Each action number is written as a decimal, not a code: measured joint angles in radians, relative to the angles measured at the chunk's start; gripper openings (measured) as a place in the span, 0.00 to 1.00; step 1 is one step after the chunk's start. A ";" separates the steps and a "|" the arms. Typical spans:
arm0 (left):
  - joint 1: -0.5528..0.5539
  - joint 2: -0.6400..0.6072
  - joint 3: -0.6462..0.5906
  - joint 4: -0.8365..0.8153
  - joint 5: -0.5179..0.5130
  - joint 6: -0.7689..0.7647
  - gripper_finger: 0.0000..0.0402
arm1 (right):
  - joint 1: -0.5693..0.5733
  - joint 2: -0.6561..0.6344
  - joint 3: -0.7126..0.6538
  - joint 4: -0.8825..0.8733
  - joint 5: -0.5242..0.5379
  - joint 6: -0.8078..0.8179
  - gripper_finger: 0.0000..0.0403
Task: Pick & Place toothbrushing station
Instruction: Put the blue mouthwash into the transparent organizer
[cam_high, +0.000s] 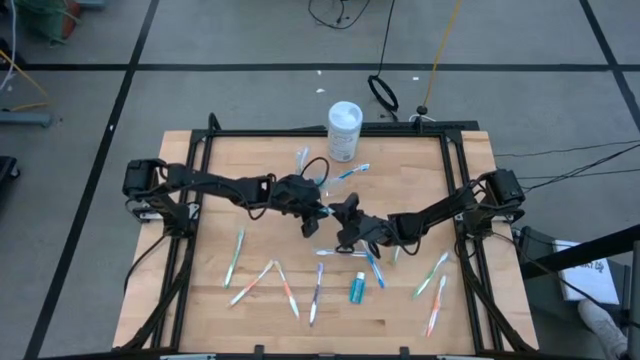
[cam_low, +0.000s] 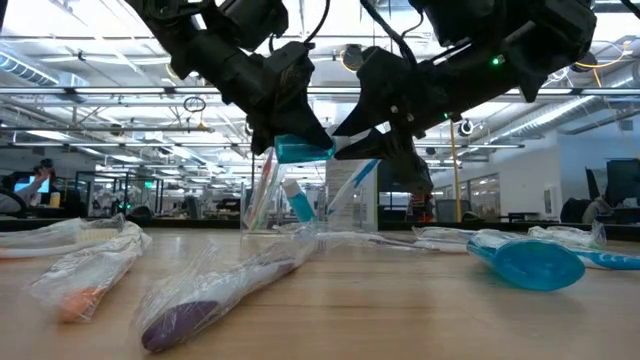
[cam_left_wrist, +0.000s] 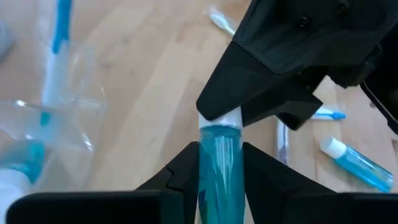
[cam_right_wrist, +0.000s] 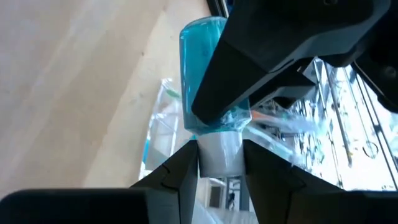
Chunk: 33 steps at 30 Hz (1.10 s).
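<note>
Toothpaste tube (cam_left_wrist: 219, 163) clamped between both jaws, left on body, right on white cap; lengthwise across counter (cam_high: 260, 170).

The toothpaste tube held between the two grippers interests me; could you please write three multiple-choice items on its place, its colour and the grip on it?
1. Where is the toothpaste tube?
A. In the air between both grippers, above mid-table
B. Lying beside the white tub
C. Standing in the clear cup

2. What colour is its body?
A. Orange
B. Teal-blue
C. Purple

3. How is it held?
A. Only by the left gripper
B. By neither gripper
C. The left gripper on its body, the right gripper on its white cap

Answers: 1 A, the low view shows it off the wood; 2 B, both wrist views show teal-blue; 3 C, each wrist view shows that arm's own fingers clamping the tube.
</note>
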 joint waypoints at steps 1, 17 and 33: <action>0.008 0.000 0.000 0.004 -0.002 0.009 0.26 | -0.001 -0.001 0.000 0.000 0.005 0.000 0.28; 0.070 -0.009 0.001 0.041 0.011 0.038 0.26 | -0.002 -0.007 0.003 0.007 0.174 -0.002 0.28; 0.096 -0.010 0.001 0.057 0.003 0.038 0.26 | -0.016 -0.007 0.001 0.054 0.296 -0.027 0.28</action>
